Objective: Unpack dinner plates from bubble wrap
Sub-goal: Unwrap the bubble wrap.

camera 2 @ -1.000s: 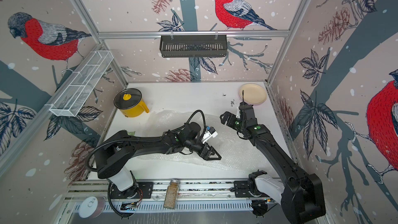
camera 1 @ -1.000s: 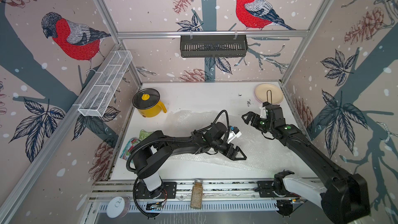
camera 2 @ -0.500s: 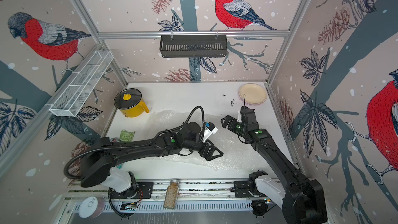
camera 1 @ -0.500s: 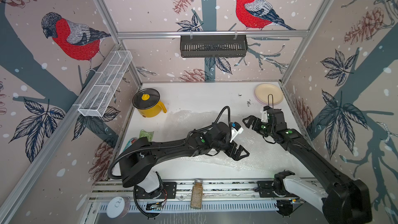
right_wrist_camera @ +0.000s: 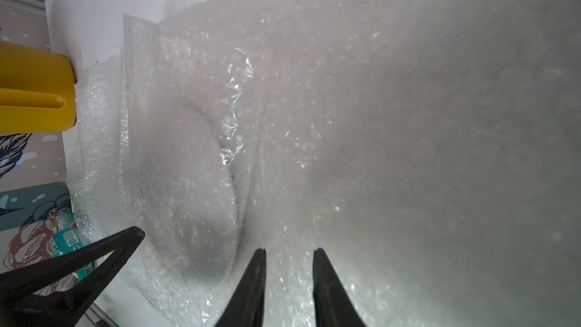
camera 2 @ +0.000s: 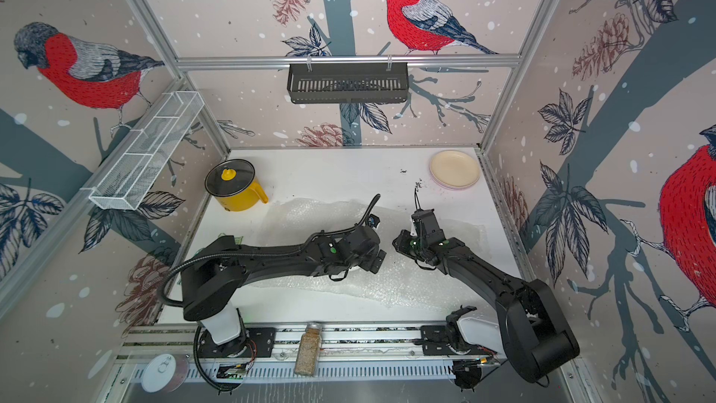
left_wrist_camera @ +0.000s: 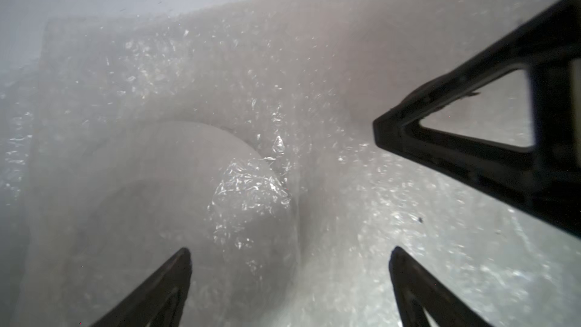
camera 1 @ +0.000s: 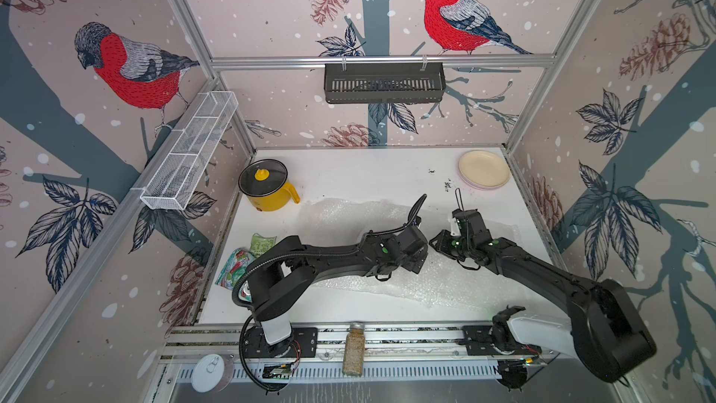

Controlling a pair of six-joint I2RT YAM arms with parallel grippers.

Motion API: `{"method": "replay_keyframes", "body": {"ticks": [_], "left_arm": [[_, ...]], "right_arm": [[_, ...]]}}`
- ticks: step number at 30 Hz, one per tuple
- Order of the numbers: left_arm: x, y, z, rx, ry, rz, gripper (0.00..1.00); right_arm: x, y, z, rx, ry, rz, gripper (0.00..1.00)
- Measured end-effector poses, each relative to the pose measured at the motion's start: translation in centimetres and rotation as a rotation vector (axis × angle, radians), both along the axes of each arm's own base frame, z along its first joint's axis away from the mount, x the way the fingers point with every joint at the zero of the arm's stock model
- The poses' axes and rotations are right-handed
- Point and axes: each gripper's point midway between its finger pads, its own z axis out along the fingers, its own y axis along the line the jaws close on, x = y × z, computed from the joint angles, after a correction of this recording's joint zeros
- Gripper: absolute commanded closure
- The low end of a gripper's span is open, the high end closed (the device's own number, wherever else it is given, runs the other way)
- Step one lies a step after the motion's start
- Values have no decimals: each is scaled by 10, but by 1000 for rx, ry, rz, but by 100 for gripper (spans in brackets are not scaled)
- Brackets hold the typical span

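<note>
**Both claws poised over bubble wrap that covers a plate.**
On the front rail lie a spice jar and a tin lid. Past a bare front strip of tabletop, the bubble wrap spreads almost to the right edge. The left claw stands wide apart, holding nothing. It hangs just over a wrapped plate whose colour cannot be told. The right claw is narrowed to a slim gap; whether it pinches wrap cannot be told. Snack bags crowd the left edge, their print too small to read. Behind them stands a yellow pot. Open tabletop reaches the back wall. In the far right corner, a cream plate rests on a lilac plate.
</note>
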Motion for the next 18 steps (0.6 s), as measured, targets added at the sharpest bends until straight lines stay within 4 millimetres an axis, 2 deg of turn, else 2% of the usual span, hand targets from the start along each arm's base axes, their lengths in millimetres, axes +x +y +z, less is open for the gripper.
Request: {"method": "replay_keyframes", "body": {"ticks": [9,14,18], "left_arm": [[12,2,-38,244,-92,47,4],[20,2,-37,310,-176,107,4],[27,15,-34,364,-224,168,4]], "right_arm": [[-9,-4,-29,-23,80,-15,77],[-9,-4,-32,-22,80,-17,77],[-7,-4,-34,-17,78,-19,77]]}}
